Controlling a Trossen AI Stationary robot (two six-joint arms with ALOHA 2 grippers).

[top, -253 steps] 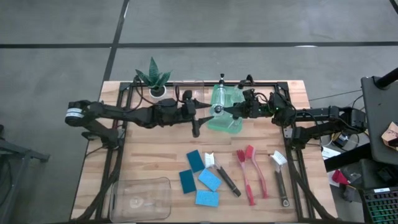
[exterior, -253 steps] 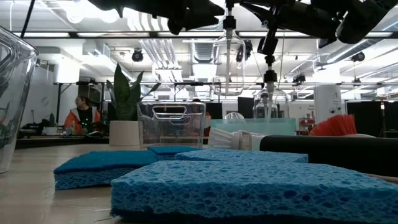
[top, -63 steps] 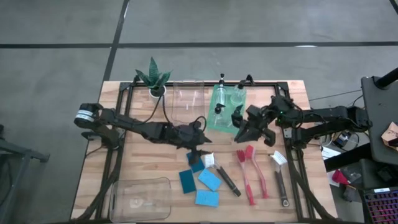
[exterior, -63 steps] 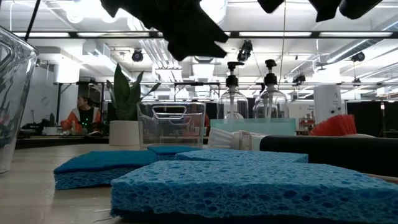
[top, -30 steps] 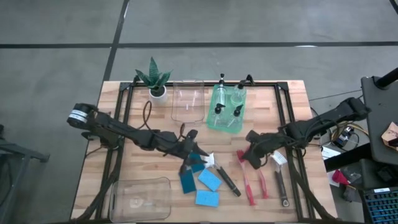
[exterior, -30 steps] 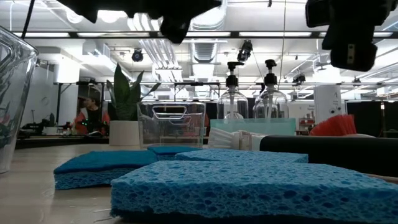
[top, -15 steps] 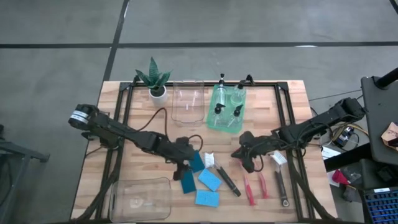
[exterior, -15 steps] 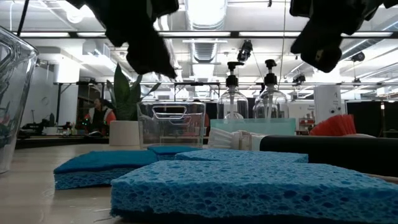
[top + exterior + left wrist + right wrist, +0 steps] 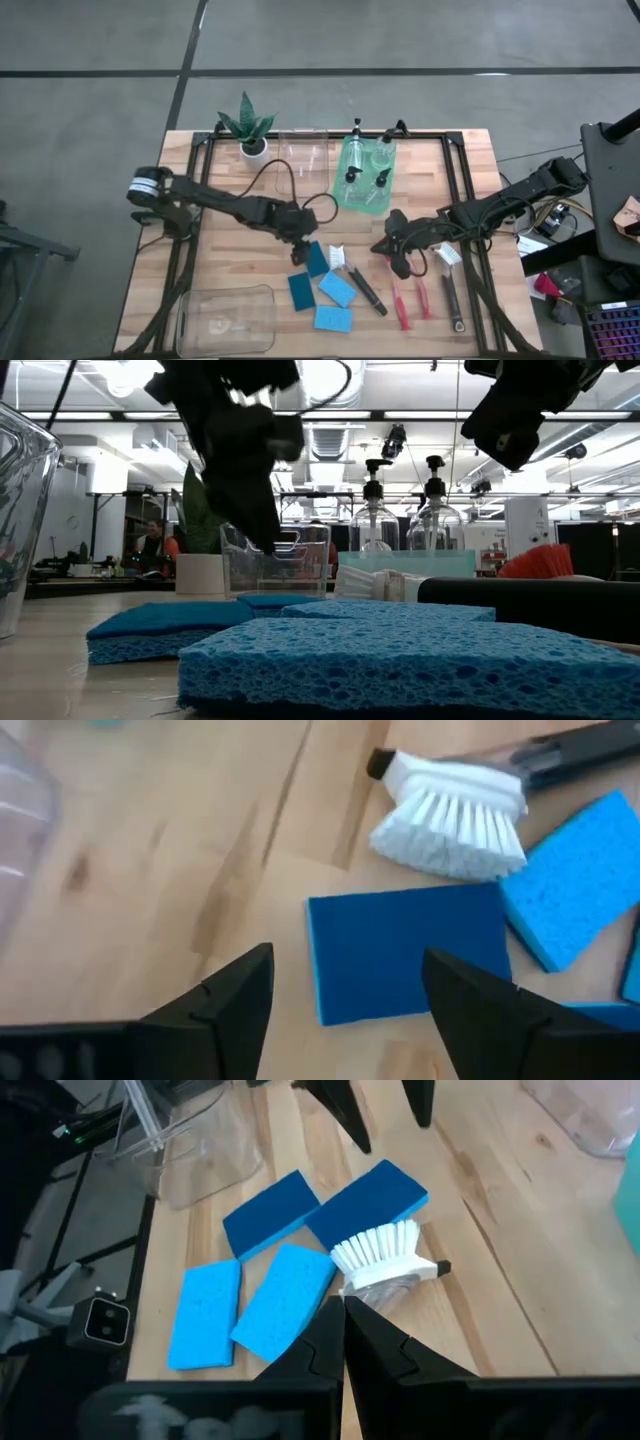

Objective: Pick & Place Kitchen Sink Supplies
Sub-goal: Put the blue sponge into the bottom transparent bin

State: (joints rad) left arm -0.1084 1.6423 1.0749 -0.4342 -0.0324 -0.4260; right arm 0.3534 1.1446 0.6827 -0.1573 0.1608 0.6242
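My left hand (image 9: 345,990) hangs open over the dark blue sponge (image 9: 405,950); white brush head (image 9: 455,805) at one o'clock.

Four blue sponges (image 9: 322,287), four dish brushes (image 9: 400,300), four clear bottles (image 9: 364,170), two clear bins (image 9: 225,319).

You can't see the red brushes' (image 9: 409,298) heads: the right gripper (image 9: 401,262) covers them from above.
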